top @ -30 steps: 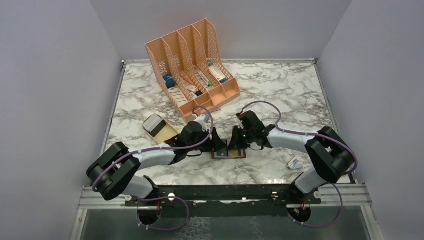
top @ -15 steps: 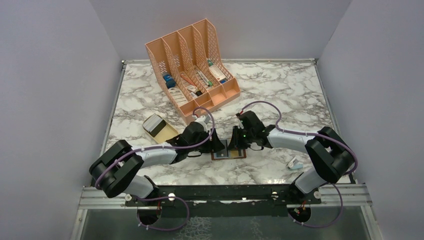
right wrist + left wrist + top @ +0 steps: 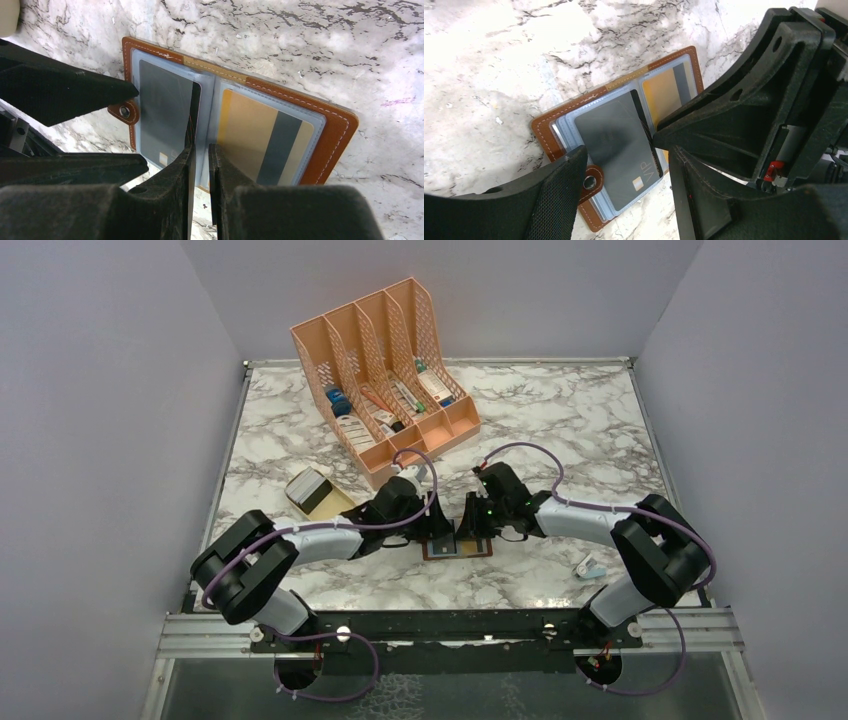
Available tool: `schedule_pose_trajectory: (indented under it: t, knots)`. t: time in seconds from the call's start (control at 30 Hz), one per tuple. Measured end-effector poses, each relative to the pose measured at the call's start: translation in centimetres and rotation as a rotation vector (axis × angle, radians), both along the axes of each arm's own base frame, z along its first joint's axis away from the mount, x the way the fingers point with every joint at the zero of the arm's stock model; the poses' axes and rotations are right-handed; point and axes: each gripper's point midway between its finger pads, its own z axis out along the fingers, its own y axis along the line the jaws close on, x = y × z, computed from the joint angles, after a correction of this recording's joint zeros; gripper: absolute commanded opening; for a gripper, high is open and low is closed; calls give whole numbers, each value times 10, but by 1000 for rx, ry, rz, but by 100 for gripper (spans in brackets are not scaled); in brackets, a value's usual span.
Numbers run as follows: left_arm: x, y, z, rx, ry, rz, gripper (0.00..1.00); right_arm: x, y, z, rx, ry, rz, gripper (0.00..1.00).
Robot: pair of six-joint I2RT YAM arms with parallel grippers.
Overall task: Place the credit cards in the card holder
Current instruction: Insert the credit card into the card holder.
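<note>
The card holder (image 3: 337, 135) lies open and flat toward the middle of the table's (image 3: 560, 420) near edge, between the two arms. Its clear sleeves face up. The sleeve on the snap tab's (image 3: 122, 112) side shows a dark grey card (image 3: 162, 110) marked VIP, and the other sleeve holds a yellowish-tan card (image 3: 250, 130) with a dark stripe. The right gripper (image 3: 201, 155) stands over the fold with its jaws narrowed to a slit, resting beside the grey card's inner edge. The left gripper (image 3: 624, 152) comes in from the opposite side, jaws spread wide and grasping nothing — its fingers sit either side of the snap tab, one tip at the card holder's outer edge. A peach slotted organizer (image 3: 385, 360) stands near the far edge, and a small tan box (image 3: 320, 497) sits toward the left edge.
</note>
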Motion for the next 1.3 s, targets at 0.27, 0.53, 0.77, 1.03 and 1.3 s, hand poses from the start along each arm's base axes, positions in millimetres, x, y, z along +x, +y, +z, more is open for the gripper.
schedule_pose_trajectory:
  t: [0.27, 0.53, 0.77, 1.03, 1.3]
  knots:
    - [8, 11, -6, 79, -3, 54, 63, 0, 0, 0, 0, -1, 0, 17]
    - [8, 10, -5, 70, -2, 50, 63, 0, 0, 0, 1, -1, 0, 17]
    - [7, 10, -4, 69, 3, 52, 63, 0, 0, 0, 0, -1, 0, 17]
    - [9, 7, 18, 23, -30, 59, 63, 0, 0, 0, 0, -1, 0, 16]
    - [11, 3, 20, 4, -32, 56, 63, 0, 0, 0, 0, -1, 0, 16]
